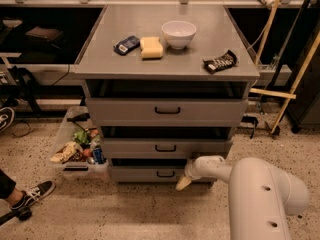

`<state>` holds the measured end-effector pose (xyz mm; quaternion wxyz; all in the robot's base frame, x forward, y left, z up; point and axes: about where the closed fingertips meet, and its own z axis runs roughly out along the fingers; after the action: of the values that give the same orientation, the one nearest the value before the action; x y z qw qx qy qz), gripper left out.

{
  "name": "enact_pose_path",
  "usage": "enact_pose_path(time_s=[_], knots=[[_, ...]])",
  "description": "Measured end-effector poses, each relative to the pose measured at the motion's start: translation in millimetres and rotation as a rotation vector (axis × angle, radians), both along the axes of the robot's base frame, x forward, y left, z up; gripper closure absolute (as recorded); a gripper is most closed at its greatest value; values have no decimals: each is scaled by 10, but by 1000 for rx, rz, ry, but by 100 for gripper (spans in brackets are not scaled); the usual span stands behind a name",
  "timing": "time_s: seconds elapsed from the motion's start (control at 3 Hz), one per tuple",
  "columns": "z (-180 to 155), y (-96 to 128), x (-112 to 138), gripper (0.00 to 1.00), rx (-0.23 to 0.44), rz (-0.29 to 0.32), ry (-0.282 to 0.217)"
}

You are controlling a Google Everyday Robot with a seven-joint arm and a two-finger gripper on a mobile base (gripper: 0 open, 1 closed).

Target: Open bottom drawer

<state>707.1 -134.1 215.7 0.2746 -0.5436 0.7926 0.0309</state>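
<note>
The bottom drawer (145, 173) is the lowest, narrowest grey front of the cabinet, with a small black bar handle (165, 174). It stands about level with the drawers above. My gripper (183, 182) is at the end of the white arm, low at the drawer's right part, just right of the handle. Its cream fingertips point down and to the left, against or just in front of the drawer front.
The cabinet top (165, 64) holds a white bowl (178, 33), a yellow sponge (151, 47), a dark packet (126, 44) and a snack bar (220, 61). A clear bin of items (77, 149) stands on the floor at the left. A person's shoe (30, 194) is at lower left. Wooden poles (292, 84) lean at right.
</note>
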Motion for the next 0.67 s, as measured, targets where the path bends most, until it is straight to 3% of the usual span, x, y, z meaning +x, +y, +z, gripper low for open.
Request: enact_pose_path(time_s=[0.67], knots=[[0,0,0,42,0,0,0]])
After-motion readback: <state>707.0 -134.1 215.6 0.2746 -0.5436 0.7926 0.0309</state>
